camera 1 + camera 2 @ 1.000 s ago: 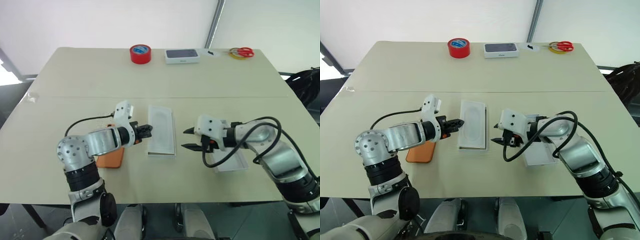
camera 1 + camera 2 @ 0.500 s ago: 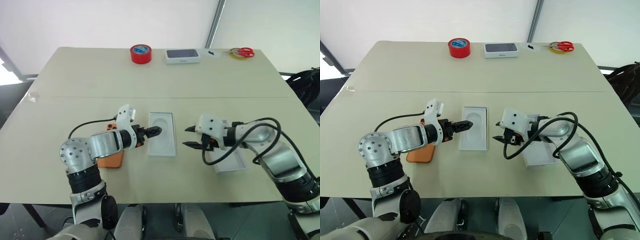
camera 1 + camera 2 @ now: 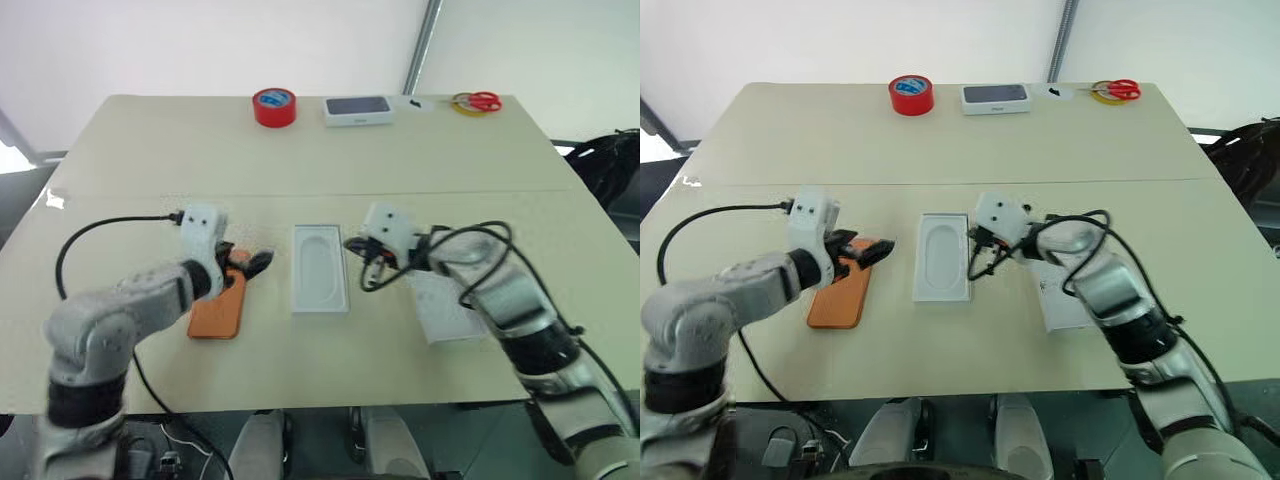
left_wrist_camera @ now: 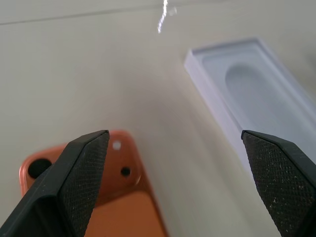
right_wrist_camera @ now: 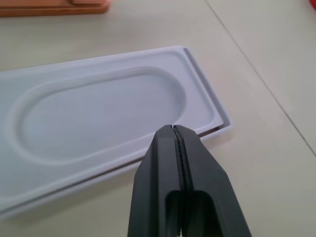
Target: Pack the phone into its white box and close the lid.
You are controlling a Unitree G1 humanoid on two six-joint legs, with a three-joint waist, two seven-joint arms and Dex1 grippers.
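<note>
Your left gripper gapes wide above the phone; your right gripper is pinched together, empty, beside the box.

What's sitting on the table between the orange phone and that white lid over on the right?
The white box with its oval-recessed insert lies between the phone and the lid, seen from the head views.

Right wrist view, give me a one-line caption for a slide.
Shut right gripper poised at the edge of the white box with its oval-recessed insert, the phone beyond.
</note>
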